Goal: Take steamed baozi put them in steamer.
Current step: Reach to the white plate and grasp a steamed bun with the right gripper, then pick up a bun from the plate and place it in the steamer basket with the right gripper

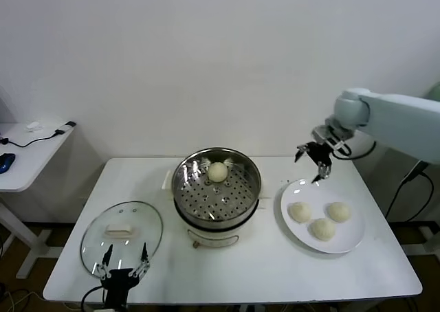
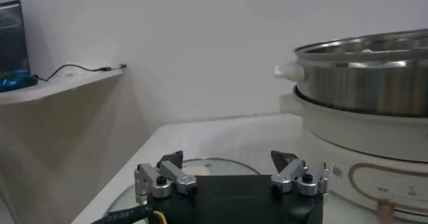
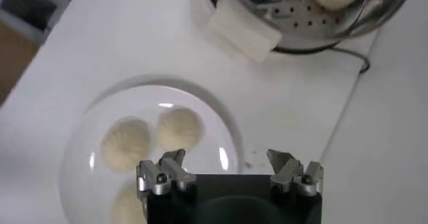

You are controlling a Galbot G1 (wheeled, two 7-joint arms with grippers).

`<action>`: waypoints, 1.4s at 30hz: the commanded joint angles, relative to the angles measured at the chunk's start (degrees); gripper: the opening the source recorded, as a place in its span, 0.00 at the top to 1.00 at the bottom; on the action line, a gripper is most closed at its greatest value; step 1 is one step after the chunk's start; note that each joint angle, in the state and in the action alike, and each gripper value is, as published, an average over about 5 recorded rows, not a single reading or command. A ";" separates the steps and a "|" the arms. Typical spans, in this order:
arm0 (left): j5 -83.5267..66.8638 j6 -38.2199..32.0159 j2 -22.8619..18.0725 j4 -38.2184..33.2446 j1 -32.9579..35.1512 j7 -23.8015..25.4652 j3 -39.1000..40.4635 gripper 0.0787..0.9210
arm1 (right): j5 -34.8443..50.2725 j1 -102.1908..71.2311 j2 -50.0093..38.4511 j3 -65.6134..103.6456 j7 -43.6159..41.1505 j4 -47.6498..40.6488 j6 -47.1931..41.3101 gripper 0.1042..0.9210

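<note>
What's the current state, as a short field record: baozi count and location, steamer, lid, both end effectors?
baozi in steamer: one, near the far rim
baozi on plate: three
steamer: steel basket on white cooker base, uncovered, table centre
plate: right of the steamer
glass lid: flat on the table, left of the steamer
right end effector: open, empty, above the plate's far edge
left end effector: open, empty, low at the table's near edge by the lid

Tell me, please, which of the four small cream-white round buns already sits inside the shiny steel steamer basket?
The lone bun at the basket's far side; the other three lie on the white plate.
</note>
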 commanded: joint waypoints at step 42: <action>0.39 0.21 -0.40 0.01 0.48 -0.39 0.14 0.12 | 0.32 -13.26 -1.69 13.13 3.35 -3.37 -12.59 0.40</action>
